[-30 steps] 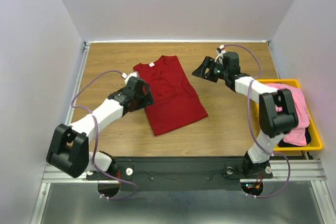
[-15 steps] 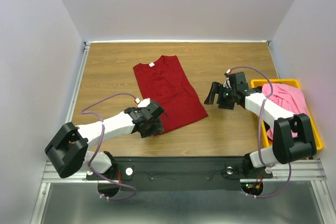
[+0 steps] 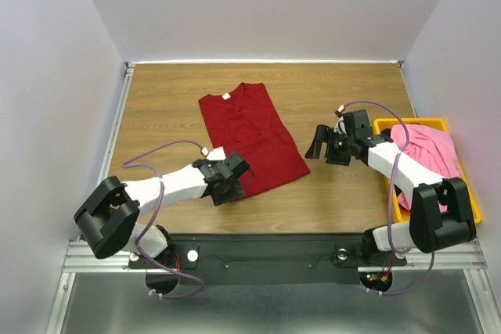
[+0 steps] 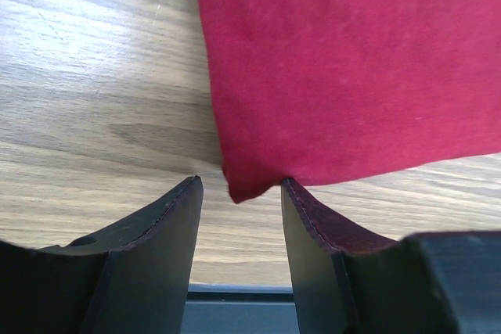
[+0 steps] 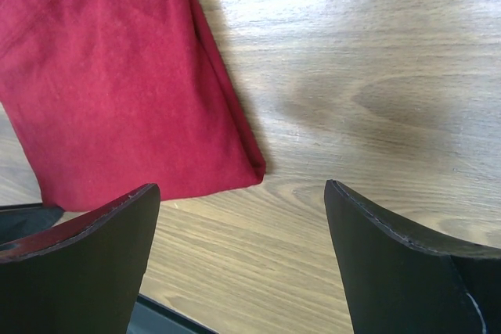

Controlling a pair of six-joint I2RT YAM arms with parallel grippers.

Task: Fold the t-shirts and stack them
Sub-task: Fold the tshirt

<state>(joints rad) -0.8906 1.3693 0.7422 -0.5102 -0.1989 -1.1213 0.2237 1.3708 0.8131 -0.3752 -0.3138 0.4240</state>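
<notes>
Arms have both come down to the near hem of the dark red t-shirt [image 3: 250, 134], which lies flat at the middle of the table [image 3: 156, 99]. The left gripper [image 4: 239, 193] is narrowing around the near left corner: the cloth tip sits between the jaws, not yet pinched. The right gripper [image 5: 243, 201] stands wide, low over the wood just beside the near right corner. I judge that a fold from hem toward collar is being prepared. The yellow bin [image 3: 429, 121] at the right holds a crumpled pink t-shirt [image 3: 430, 150]; what lies under it I cannot tell.
</notes>
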